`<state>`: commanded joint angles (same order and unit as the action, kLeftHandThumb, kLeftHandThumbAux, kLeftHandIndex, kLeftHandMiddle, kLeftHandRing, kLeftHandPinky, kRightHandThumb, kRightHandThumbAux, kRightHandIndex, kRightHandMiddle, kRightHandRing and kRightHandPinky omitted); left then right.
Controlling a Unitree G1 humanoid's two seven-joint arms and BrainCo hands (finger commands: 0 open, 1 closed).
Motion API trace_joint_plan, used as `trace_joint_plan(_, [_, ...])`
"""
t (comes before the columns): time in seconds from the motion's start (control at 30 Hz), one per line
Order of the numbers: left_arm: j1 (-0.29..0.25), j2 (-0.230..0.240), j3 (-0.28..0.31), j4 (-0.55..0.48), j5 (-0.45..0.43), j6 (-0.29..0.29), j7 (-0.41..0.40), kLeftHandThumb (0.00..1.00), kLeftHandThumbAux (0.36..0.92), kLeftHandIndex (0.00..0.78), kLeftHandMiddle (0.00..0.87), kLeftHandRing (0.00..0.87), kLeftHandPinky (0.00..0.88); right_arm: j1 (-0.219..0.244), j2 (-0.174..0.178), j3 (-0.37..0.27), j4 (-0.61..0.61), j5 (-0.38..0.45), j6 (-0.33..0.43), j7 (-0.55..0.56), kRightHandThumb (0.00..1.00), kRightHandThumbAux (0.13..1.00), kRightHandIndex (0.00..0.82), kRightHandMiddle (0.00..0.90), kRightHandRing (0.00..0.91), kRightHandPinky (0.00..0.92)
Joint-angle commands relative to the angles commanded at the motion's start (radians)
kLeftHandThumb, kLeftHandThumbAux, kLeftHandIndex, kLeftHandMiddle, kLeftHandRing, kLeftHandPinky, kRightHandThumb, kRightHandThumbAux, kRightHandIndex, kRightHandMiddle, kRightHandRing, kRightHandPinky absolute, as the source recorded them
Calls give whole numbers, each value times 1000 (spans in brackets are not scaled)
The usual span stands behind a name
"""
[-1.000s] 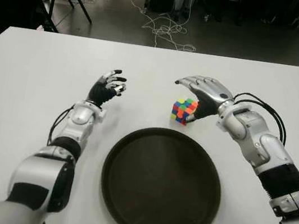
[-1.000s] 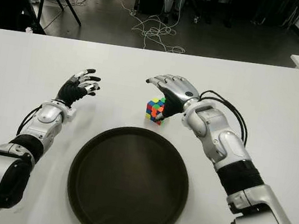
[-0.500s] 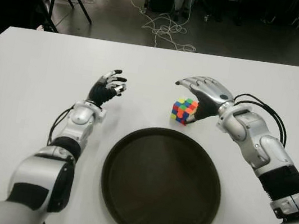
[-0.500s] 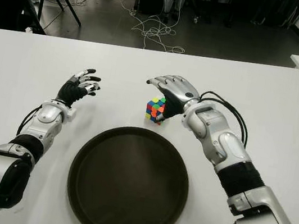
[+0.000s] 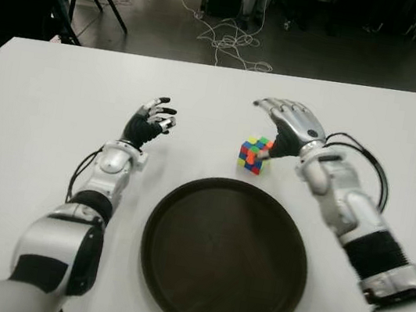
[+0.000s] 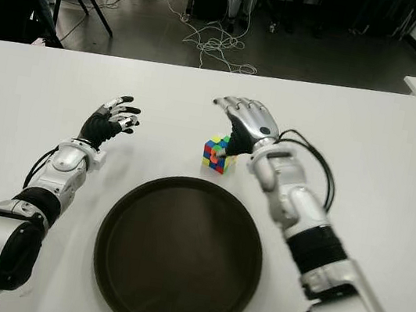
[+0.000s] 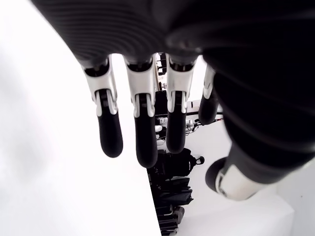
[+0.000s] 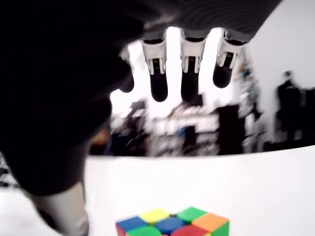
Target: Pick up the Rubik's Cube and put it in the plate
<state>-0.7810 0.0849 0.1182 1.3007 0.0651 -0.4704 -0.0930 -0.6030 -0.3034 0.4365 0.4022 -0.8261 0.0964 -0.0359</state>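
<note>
Right hand open, fingers spread above cube, thumb hiding its right side. Plate empty near counter front edge. Left hand open, idle left.

A small cube of blue, green, yellow, orange and red squares stands out against a plain white table. Beside it lies a dark brown round plate. Both robot hands, left and right, are silver-grey with black fingertips and palms.
</note>
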Motion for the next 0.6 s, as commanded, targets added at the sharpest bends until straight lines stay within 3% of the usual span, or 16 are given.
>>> trace_joint_plan(0.17, [1, -1, 0, 0, 1, 0, 5, 387, 717, 163, 276, 324, 360, 2, 33, -7, 9, 7, 62, -30, 0, 842, 143, 167, 161, 109])
trace_joint_plan(0.4, [2, 0, -4, 1, 5, -8, 7, 372, 708, 163, 277, 325, 366, 4, 39, -2, 11, 8, 75, -54, 0, 863, 184, 204, 198, 148])
trace_joint_plan(0.6, [2, 0, -5, 0, 3, -12, 1, 359, 710, 165, 280, 326, 355, 4, 43, 0, 15, 3, 90, -76, 0, 896, 211, 304, 321, 287])
